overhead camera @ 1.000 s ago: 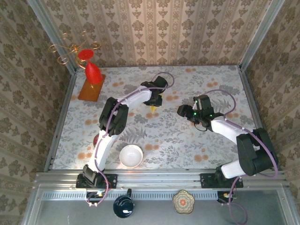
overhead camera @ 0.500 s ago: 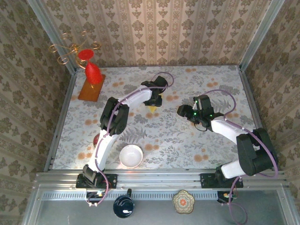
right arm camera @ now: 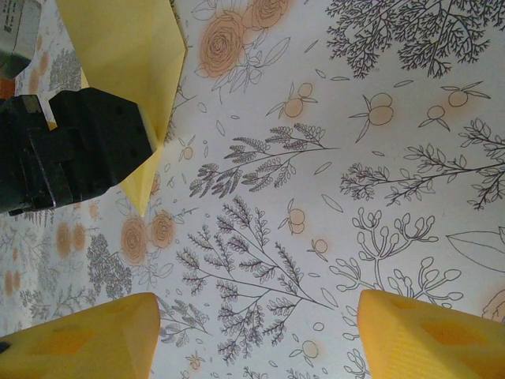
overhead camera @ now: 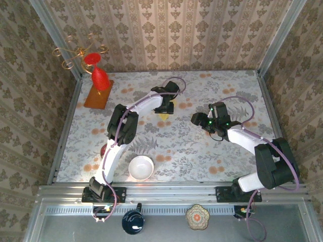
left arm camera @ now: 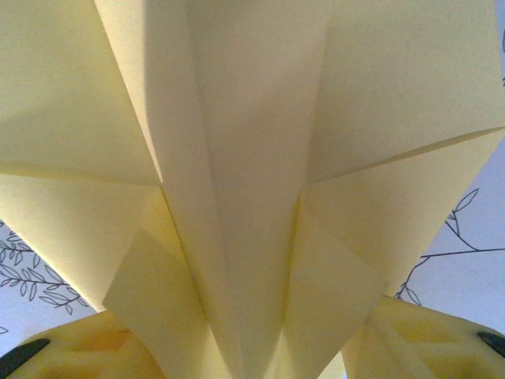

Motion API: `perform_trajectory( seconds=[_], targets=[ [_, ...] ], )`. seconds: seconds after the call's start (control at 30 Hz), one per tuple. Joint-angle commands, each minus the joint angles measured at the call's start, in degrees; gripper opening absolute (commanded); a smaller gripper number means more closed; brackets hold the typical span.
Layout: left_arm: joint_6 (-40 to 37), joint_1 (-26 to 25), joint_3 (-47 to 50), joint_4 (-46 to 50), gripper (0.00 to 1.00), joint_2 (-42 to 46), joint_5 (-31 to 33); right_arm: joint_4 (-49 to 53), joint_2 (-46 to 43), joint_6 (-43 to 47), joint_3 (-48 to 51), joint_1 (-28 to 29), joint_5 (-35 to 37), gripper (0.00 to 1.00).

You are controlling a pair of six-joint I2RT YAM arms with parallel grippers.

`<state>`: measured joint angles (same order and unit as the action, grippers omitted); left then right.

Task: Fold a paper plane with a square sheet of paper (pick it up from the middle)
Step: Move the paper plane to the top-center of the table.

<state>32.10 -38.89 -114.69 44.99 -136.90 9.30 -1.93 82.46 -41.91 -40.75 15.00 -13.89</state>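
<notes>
Lift left gripper, spread astride paper plane, straight up without snagging; hold right gripper, spread and empty, right of it.

paper plane mid-table; bowl near front; board back-left.
</notes>
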Motion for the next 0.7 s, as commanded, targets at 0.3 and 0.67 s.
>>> perform_trajectory(
  seconds=[0.3, 0.67],
  targets=[
    [-1.6, 0.0, 4.1, 0.3, 0.63, 13.3, 0.0, 5.4, -3.7, 4.3, -4.1, -1.6, 1.5, 0.71],
    [-6.3, 0.1, 36.0, -15.1, 0.9, 46.1, 16.6, 16.8, -18.5, 16.3, -7.4, -4.2, 17.9, 0.81]
  ],
)
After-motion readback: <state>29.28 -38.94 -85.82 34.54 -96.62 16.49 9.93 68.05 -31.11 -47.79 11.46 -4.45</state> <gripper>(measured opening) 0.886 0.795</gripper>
